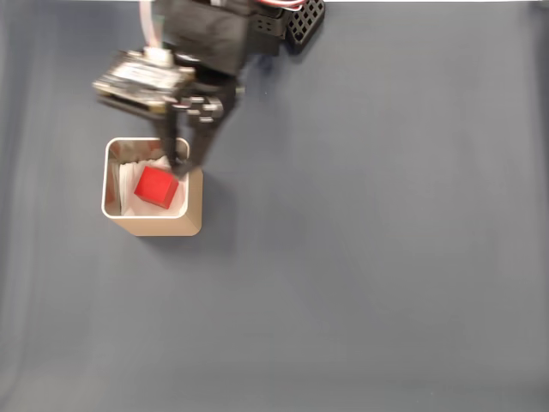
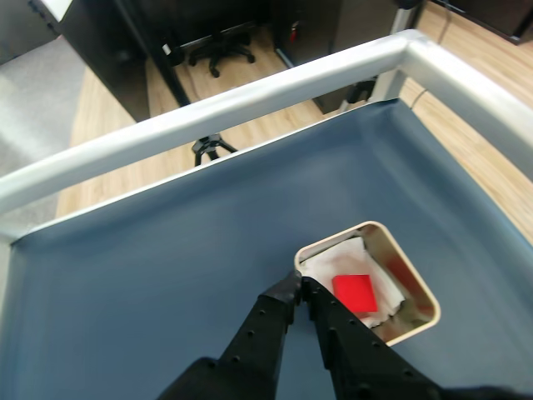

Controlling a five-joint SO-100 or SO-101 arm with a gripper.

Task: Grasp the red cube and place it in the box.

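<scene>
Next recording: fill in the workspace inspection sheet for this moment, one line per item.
Surface: blue-grey mat, edged by a metal rail.
Job's things: red cube lies inside the box on white paper.
Clutter: nothing seen.
Pincer: pincer at the box rim, fingertips together, holding nothing.
Cables: red and white wires at the arm's base.
Surroundings: wooden floor, office chair, tripod.

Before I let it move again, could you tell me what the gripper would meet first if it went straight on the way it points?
Probably the box: the gripper, fingertips together, sits at its near rim, with the red cube just beyond. Depth is unclear.
</scene>
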